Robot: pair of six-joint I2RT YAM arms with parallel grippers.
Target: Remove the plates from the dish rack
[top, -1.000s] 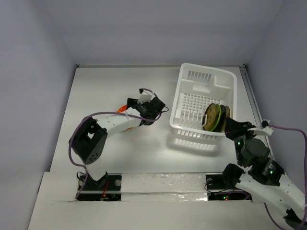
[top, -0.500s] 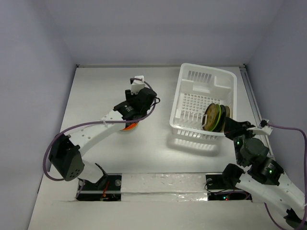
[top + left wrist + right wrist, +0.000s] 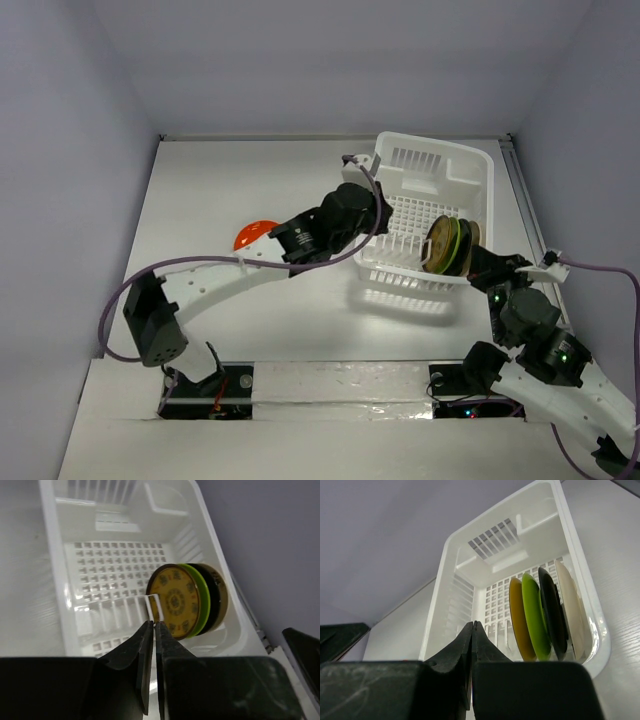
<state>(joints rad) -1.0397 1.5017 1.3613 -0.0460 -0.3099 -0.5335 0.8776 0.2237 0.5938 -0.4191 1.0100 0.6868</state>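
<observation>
Your left gripper hovers over the rack's left rim, jaws together. Your right gripper sits just off the rack's near right end, jaws together too. Four plates stand on edge in the rack's near right part. A red plate lies flat on the table, left of the rack.

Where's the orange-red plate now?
Top view: the orange-red plate lies flat on the table, left of the dish rack, partly hidden behind the left arm.
</observation>
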